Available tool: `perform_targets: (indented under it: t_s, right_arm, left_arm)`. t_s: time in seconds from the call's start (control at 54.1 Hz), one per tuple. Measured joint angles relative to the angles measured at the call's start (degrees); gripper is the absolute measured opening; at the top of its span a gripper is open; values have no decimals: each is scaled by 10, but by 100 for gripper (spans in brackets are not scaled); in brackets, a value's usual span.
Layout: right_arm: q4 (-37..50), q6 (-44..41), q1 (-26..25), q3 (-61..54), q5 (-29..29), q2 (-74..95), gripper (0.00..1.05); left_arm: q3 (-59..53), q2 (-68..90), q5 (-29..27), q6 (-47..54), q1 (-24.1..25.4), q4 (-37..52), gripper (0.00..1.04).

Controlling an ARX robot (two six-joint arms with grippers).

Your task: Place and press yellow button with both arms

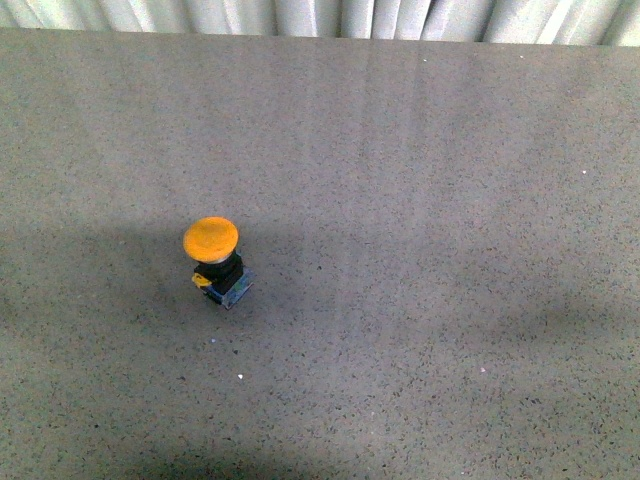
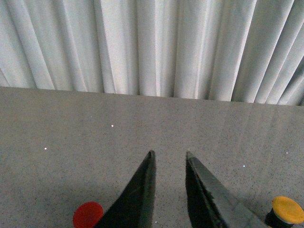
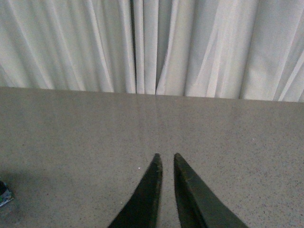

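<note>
Speckled grey worktop (image 1: 420,200) is filling the front view, with pale pleated curtains (image 1: 300,15) hanging along its far edge. Neither arm is showing in that view.

The yellow button (image 1: 214,256) is standing on the worktop, left of the middle and roughly midway between the near and far edges. Its round orange-yellow cap is sitting on a black neck above a bluish-grey base block, and the whole thing is tilting slightly, cap leaning toward the far left. Nothing is touching it, and a soft shadow is lying across the worktop around it.

From the left wrist view, the left gripper (image 2: 169,154) is hovering above the worktop with its two slim black fingers (image 2: 142,190) pointing toward the curtains. The jaws are standing narrowly apart, holding nothing. The yellow button is appearing at the corner of that picture (image 2: 286,211), off to one side of the fingers and clear of them. A round red object (image 2: 88,214) is lying on the other side of the fingers, just beside one of them in the picture; its lower part is cut off.

From the right wrist view, the right gripper (image 3: 166,156) is likewise pointing at the curtains, jaws only a thin gap apart and empty. A small bluish-grey corner (image 3: 4,194) is peeking in at the picture's edge, too cropped to identify.
</note>
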Motion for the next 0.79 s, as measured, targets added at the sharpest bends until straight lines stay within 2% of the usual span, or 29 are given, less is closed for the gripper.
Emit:
perform_targets:
  t_s: [0.166, 0.259, 0.407, 0.518, 0.795]
  right_arm:
    - [0, 0, 0, 0, 0, 0, 40]
    - [0, 0, 0, 0, 0, 0, 61]
    - [0, 0, 0, 0, 0, 0, 84]
    - [0, 0, 0, 0, 0, 0, 97]
    - [0, 0, 0, 0, 0, 0, 96]
  left_arm:
    - [0, 0, 0, 0, 0, 0, 52]
    - [0, 0, 0, 0, 0, 0, 74]
    - [0, 0, 0, 0, 0, 0, 96]
    - [0, 0, 0, 1, 0, 0, 95]
    - [0, 0, 0, 1, 0, 0, 96]
